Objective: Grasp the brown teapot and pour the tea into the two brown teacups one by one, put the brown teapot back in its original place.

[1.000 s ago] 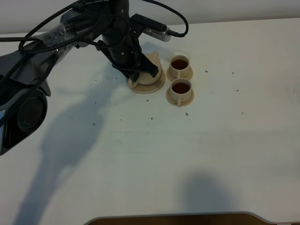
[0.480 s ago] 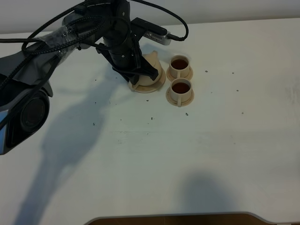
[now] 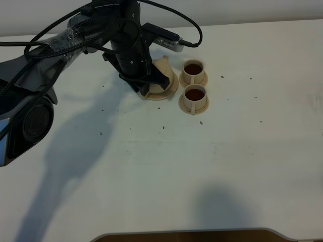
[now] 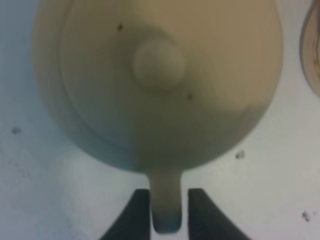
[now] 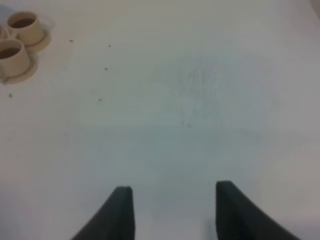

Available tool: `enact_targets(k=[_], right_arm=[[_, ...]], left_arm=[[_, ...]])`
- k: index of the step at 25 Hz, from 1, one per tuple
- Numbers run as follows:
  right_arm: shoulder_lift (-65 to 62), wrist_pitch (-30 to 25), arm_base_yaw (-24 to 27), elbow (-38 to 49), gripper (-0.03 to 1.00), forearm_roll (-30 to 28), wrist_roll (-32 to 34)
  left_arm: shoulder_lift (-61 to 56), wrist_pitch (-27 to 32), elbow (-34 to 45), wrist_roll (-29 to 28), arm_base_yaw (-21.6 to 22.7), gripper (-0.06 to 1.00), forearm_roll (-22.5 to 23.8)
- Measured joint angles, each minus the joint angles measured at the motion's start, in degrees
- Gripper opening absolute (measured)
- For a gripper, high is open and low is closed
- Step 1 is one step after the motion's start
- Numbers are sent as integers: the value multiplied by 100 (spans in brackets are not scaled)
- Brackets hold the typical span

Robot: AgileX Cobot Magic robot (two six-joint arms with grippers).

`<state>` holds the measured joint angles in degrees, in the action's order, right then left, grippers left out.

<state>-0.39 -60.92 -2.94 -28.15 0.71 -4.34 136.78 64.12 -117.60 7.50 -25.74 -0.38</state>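
The brown teapot [image 3: 163, 69] [image 4: 160, 75] stands upright on its wide round saucer [image 3: 170, 91], the original place. Its lid knob [image 4: 159, 64] faces the left wrist camera. My left gripper [image 3: 147, 86] [image 4: 168, 212] straddles the teapot's loop handle [image 4: 165, 205]. Its fingers stand slightly apart, and a thin gap shows beside the handle on one side. The two brown teacups [image 3: 193, 71] [image 3: 195, 96] sit on small saucers just right of the teapot, both filled with dark tea. My right gripper [image 5: 172, 210] is open over bare table, with both teacups [image 5: 24, 26] [image 5: 11, 56] far off.
The white table [image 3: 227, 161] carries a few dark specks. My left arm and its cables [image 3: 75, 35] reach in from the back left and hide the teapot's left side. A dark edge [image 3: 186, 236] runs along the table's near side.
My left arm has shifted slightly toward the near side at the teapot. The teapot stays on its saucer and the teacups have not moved.
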Motion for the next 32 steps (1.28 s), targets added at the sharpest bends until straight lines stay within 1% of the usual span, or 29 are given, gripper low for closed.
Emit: enact_targets(k=[3, 5, 6, 10, 13, 17, 26, 28, 32], right_arm=[[0, 0, 0, 0, 40, 0, 0], [0, 0, 0, 0, 40, 0, 0], [0, 0, 0, 0, 40, 0, 0], [0, 0, 0, 0, 40, 0, 0], [0, 0, 0, 0, 40, 0, 0], [0, 0, 0, 0, 40, 0, 0], [0, 0, 0, 0, 40, 0, 0], [0, 0, 0, 0, 40, 0, 0], [0, 0, 0, 0, 40, 0, 0]], left_arm=[[-101, 221, 0, 1, 0, 34, 0], [-225, 405, 0, 1, 0, 39, -14], [-290, 405, 0, 1, 0, 41, -20], [-612, 410, 16, 1, 0, 42, -32], [-945, 410, 289, 1, 0, 42, -141], [-1561, 410, 1103, 1, 0, 42, -170], [-3325, 410, 4067, 1, 0, 42, -154], [-3681, 410, 4606, 1, 0, 42, -149], [-4309, 410, 5407, -4, 0, 42, -47]])
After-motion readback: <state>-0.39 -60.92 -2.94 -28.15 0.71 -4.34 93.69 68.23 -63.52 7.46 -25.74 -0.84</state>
